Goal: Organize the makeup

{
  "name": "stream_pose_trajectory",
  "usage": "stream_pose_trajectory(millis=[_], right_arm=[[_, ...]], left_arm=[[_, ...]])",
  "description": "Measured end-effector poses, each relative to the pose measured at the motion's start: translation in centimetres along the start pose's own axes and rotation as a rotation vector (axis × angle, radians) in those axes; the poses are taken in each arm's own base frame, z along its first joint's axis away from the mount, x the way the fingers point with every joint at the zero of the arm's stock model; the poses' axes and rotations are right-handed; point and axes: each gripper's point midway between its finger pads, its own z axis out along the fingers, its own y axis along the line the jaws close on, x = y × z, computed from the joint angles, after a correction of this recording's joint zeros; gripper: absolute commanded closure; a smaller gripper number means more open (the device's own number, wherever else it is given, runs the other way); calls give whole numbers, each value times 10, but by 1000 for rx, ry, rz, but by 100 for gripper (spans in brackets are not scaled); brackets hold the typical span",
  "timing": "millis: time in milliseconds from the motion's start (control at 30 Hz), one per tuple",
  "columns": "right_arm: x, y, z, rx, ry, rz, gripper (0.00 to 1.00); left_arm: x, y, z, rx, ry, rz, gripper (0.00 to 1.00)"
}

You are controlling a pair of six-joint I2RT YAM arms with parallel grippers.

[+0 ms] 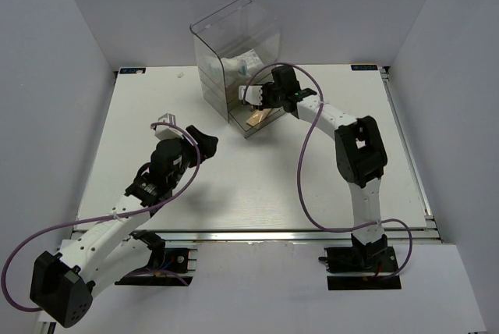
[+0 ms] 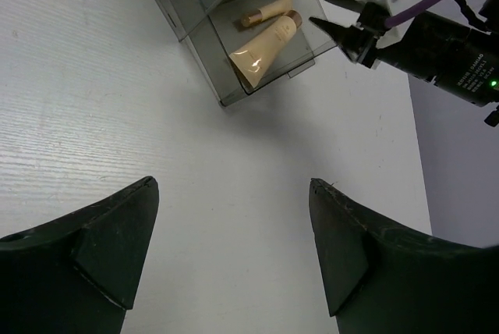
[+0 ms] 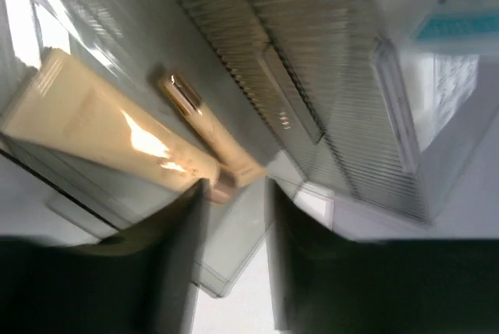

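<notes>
The beige tube [image 2: 263, 45] and the slim beige stick [image 2: 263, 12] lie in the pulled-out bottom drawer [image 2: 238, 94] of the clear box; both also show in the right wrist view, the tube [image 3: 101, 131] and the stick [image 3: 204, 119]. A white sachet with blue print [image 3: 460, 26] sits in a higher drawer. The sponges do not show. My right gripper [image 3: 234, 193] hovers at the open drawer's far corner, jaws a little apart, holding nothing; it also shows in the top view [image 1: 248, 100]. My left gripper [image 2: 232, 186] is open and empty over bare table, short of the drawer [image 1: 189, 133].
The tall clear drawer box [image 1: 234, 45] stands at the back centre of the white table [image 1: 257, 186]. The right arm [image 1: 355, 147] reaches across from the right. Grey walls close in the back and both sides.
</notes>
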Motion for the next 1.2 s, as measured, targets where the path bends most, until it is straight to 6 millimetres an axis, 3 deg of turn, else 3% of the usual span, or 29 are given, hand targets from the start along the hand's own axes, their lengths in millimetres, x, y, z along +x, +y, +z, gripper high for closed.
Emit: stream_pose_trajectory(millis=[33, 67, 100, 167, 200, 267, 367, 433, 500, 633, 733, 900, 1100, 1200], right_arm=[[0, -1, -1, 7, -2, 34, 93], [-1, -2, -3, 12, -8, 80, 100], [-3, -2, -6, 18, -15, 154, 100], [-9, -5, -18, 20, -46, 309, 100], [-11, -8, -27, 29, -68, 392, 100], [-13, -12, -52, 51, -98, 560, 100], [-7, 3, -87, 70, -88, 818, 100], [1, 22, -96, 71, -27, 1013, 100], [8, 45, -91, 51, 47, 1198, 100], [25, 110, -80, -6, 235, 1509, 100], [30, 137, -73, -24, 335, 1673, 100], [33, 148, -51, -10, 387, 1874, 100], [32, 131, -13, 5, 351, 2035, 100], [31, 117, 5, 9, 308, 2086, 86]], left_arm=[[0, 0, 0, 0, 0, -1, 18], [0, 0, 0, 0, 0, -2, 23], [0, 0, 0, -1, -1, -4, 29], [0, 0, 0, -2, -2, -8, 55], [0, 1, 1, -3, -2, 0, 73], [0, 1, 2, -6, -1, -8, 82], [4, 4, 5, -17, 10, 1, 84], [6, 6, 7, -26, 18, 4, 84], [8, 8, 9, -35, 24, 6, 84], [11, 9, 12, -44, 38, 10, 83], [10, 8, 13, -49, 47, 14, 83], [6, 5, 9, -53, 49, 6, 83], [1, 4, 0, -57, 38, -45, 84], [0, 4, -3, -62, 35, -66, 84]])
